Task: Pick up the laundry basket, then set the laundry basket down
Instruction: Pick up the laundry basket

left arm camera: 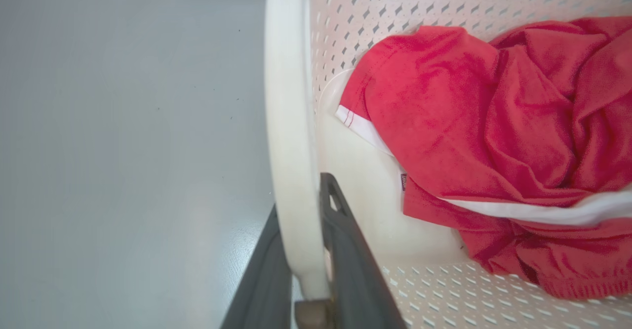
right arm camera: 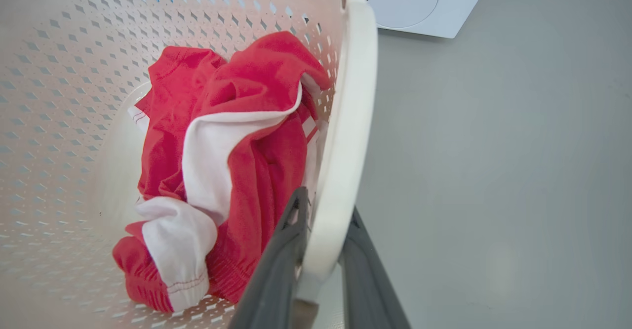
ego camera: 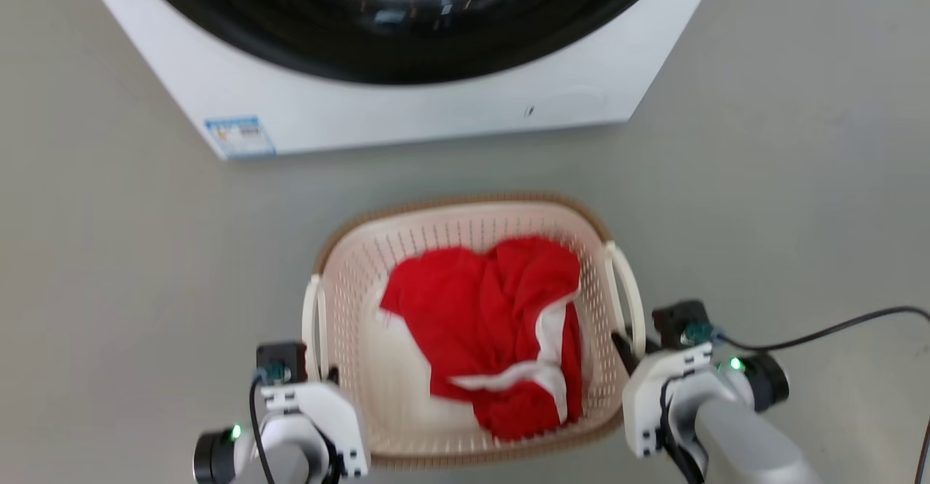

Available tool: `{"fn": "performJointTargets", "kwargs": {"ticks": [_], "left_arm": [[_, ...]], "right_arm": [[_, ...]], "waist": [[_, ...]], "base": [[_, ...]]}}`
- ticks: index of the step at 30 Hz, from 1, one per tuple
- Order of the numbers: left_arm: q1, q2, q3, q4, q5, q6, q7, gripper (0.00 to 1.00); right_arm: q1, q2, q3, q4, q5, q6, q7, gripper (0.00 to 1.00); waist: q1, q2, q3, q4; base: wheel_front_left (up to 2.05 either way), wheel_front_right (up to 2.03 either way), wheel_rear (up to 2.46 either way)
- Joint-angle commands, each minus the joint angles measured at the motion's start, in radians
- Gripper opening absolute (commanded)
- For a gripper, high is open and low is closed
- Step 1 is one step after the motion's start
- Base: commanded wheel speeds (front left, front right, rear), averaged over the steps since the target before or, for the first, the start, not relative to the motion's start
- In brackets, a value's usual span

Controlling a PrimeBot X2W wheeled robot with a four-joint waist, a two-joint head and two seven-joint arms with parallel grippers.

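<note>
Gripping the laundry basket [ego camera: 465, 202] from both sides, the two pincers each have hold of one of its two white loop handles. The left pincer [left arm camera: 299, 195] is closed on the left handle [left arm camera: 289, 97], with one dark finger outside the loop and the other inside it, next to the perforated wall. The right pincer [right arm camera: 326, 203] clamps the right handle [right arm camera: 353, 97] in the same way. The single basket sits between the two pincers, just in front of the robot and on the near side of the one white washing machine [ego camera: 407, 110], apart from it. Grey floor [ego camera: 109, 266] lies all round, though I cannot tell whether the basket's base touches it. Inside lies one crumpled bundle of red cloth [ego camera: 487, 317] with white trim, towards the basket's right half
</note>
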Motion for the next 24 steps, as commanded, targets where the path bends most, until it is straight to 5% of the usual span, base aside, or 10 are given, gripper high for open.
{"fn": "performJointTargets", "kwargs": {"ticks": [1,24], "left_arm": [[0.020,0.041,0.011,-0.005,-0.009,0.005,-0.007,0.00],[0.261,0.041,-0.205,-0.068,-0.185,0.077,0.006,0.00]], "right_arm": [[0.030,-0.010,0.035,-0.020,0.004,0.008,0.004,0.00],[0.236,-0.010,0.176,-0.054,0.058,0.008,0.105,0.00]], "waist": [[0.0000,0.0000,-0.072,-0.034],[0.0000,0.0000,-0.323,-0.084]], "base": [[0.00,0.00,0.00],[0.00,0.00,0.00]]}}
